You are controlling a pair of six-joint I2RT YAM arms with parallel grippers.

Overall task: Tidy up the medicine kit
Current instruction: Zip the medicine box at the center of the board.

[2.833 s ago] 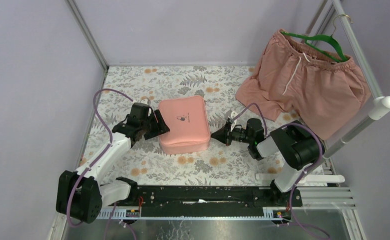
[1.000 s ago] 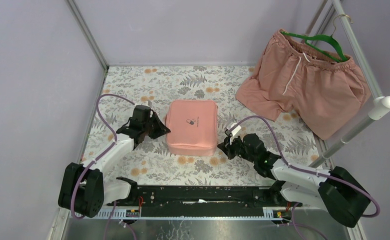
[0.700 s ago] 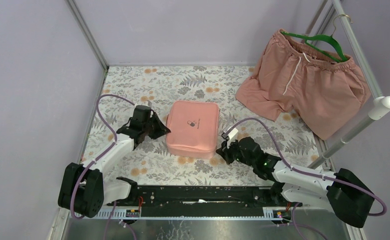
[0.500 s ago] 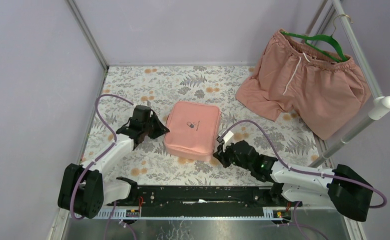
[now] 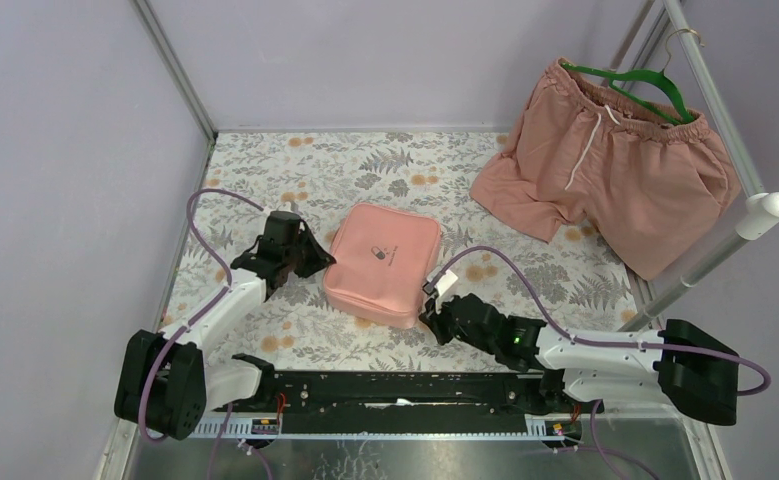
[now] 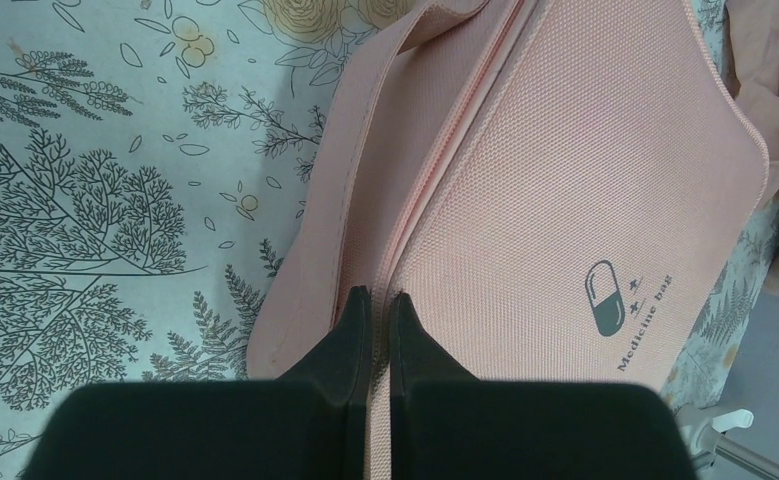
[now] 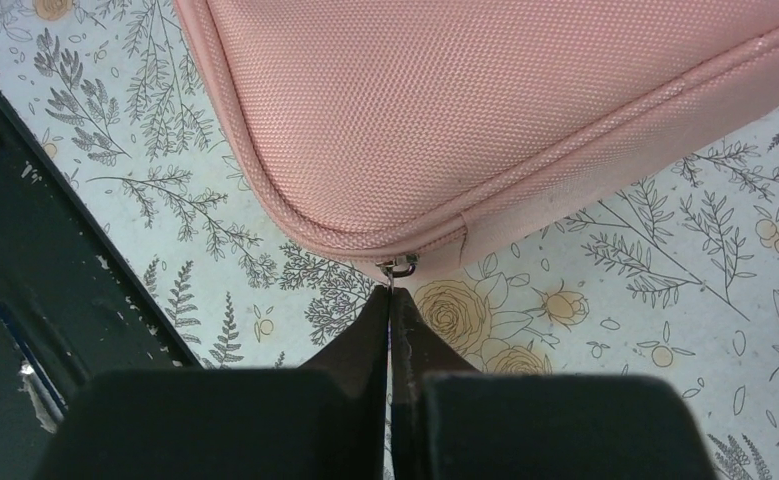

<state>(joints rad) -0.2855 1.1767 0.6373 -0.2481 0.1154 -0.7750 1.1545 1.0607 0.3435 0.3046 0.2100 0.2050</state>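
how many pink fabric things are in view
2: the medicine kit lies in the middle of the table; the shorts hang from a green hanger at far right. None looks hidden.

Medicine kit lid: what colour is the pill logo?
Dark grey, on the pink medicine kit; the pill logo shows best in the left wrist view.

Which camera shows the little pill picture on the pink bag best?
The left wrist camera. There the pill picture is big and sharp, and you can read "Medicine bag" beside it. From the top camera it is only a tiny dark mark on the bag. The right wrist camera sees just a bag corner, no picture.
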